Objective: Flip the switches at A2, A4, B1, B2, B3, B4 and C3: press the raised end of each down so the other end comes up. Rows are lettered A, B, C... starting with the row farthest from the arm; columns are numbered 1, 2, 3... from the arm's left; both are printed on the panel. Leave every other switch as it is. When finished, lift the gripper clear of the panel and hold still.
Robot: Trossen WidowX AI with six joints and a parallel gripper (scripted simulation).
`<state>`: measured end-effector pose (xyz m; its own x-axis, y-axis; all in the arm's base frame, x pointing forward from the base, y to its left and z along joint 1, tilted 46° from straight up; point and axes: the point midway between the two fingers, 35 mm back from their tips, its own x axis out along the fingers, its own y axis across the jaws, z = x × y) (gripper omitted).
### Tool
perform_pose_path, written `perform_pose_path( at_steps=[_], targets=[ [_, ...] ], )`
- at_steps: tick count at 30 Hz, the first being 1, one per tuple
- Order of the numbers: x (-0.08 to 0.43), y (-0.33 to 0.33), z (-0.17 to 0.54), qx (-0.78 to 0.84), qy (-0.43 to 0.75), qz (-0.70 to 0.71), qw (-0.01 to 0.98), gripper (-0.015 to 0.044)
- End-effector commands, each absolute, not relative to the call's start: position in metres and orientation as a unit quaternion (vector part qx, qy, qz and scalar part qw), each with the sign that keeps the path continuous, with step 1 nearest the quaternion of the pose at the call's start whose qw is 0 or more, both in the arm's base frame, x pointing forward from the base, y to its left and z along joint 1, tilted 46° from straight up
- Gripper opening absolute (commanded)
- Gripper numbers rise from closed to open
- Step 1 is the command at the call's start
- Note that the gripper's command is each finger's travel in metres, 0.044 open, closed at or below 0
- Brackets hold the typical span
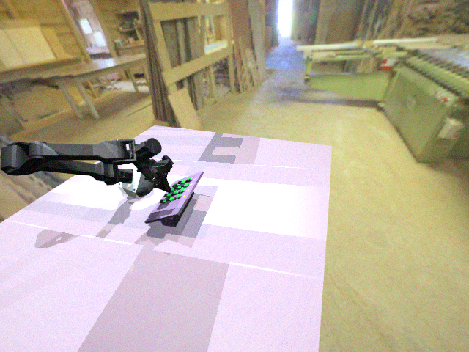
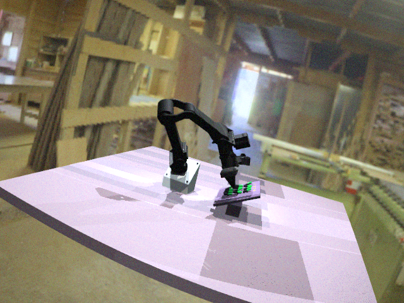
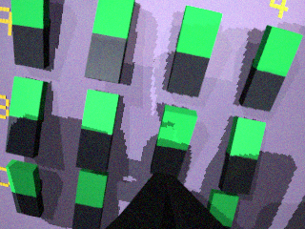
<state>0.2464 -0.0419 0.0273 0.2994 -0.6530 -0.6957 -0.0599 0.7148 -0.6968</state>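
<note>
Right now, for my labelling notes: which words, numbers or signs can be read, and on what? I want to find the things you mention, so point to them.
"4": yellow numeral (image 3: 278,8), sloping purple panel (image 1: 177,207) (image 2: 220,197) (image 3: 138,112).
"B": yellow letter (image 3: 4,114), partly cropped, same panel.
Yellow marks above and below it: too cropped to read surely.
Anything else: too small or blurred.

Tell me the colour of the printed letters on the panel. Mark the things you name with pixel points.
Yellow, clearest in the wrist view (image 3: 4,107).

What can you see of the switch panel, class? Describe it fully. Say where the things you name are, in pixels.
The switch panel (image 1: 177,204) (image 2: 252,193) (image 3: 143,102) is a thin, purple, plastic-looking board, tilted on a dark support above the table (image 1: 272,265) (image 2: 163,241). It carries rows of green-and-black switches, with yellow letters and numbers printed along its edges. The closed fingers (image 1: 169,190) (image 2: 235,187) are at the switch in B3; contact is unclear.
</note>
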Motion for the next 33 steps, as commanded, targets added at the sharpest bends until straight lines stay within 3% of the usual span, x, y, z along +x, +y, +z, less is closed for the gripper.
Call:
perform_pose_path(
  at_steps=[1,7,13,33],
  targets=[
    [0.244,-0.020,0.048,-0.316,0.554,-0.199,0.744,0.0000],
    [0.234,-0.004,0.068,-0.317,0.557,-0.202,0.741,0.0000],
    [0.236,-0.028,0.092,-0.318,0.557,-0.202,0.740,0.0000],
    [0.249,-0.060,0.059,-0.321,0.546,-0.199,0.748,0.0000]
  ],
)
